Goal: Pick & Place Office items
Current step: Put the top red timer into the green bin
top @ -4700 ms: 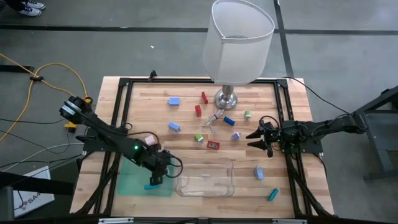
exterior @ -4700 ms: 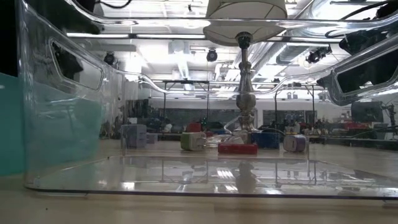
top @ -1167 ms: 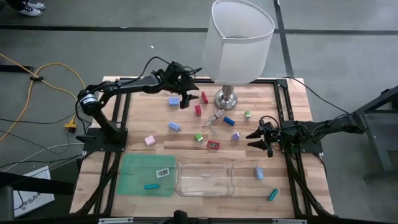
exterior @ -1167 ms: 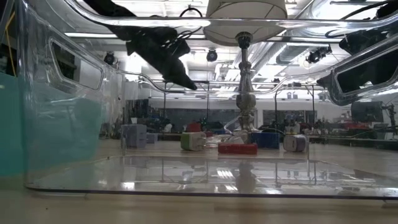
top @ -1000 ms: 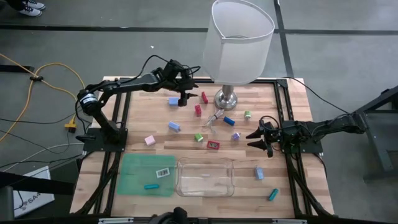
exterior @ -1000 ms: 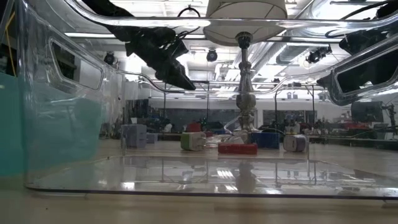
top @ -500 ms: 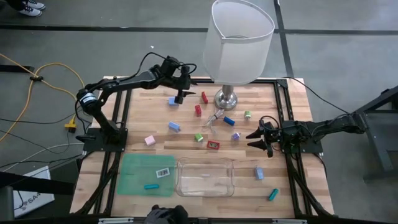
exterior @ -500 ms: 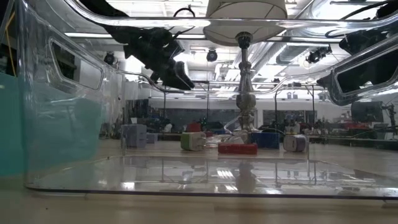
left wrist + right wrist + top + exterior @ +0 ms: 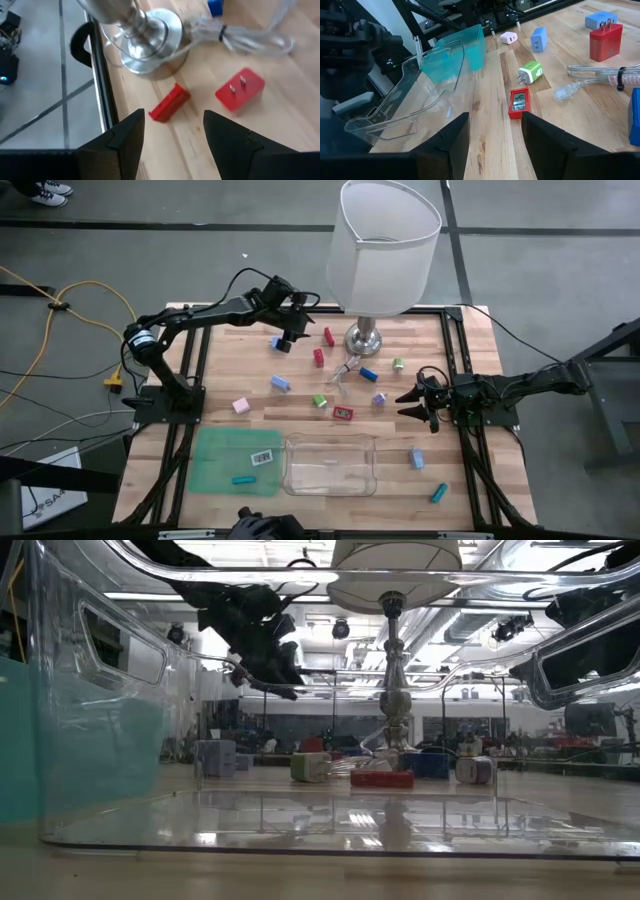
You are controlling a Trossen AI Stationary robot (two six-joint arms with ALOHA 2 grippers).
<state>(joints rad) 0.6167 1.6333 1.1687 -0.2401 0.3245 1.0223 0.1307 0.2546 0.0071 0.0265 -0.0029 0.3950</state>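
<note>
Left gripper (image 9: 291,337) open above red stick (image 9: 169,102).

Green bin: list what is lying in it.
In the green bin lie a teal stick-shaped piece and a small white barcoded item. Nothing overhead covers the bin; what is under it cannot be seen.

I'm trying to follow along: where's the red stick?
In the high view the red stick lies at the table's far edge, between the lamp base and the open left end effector.
</note>
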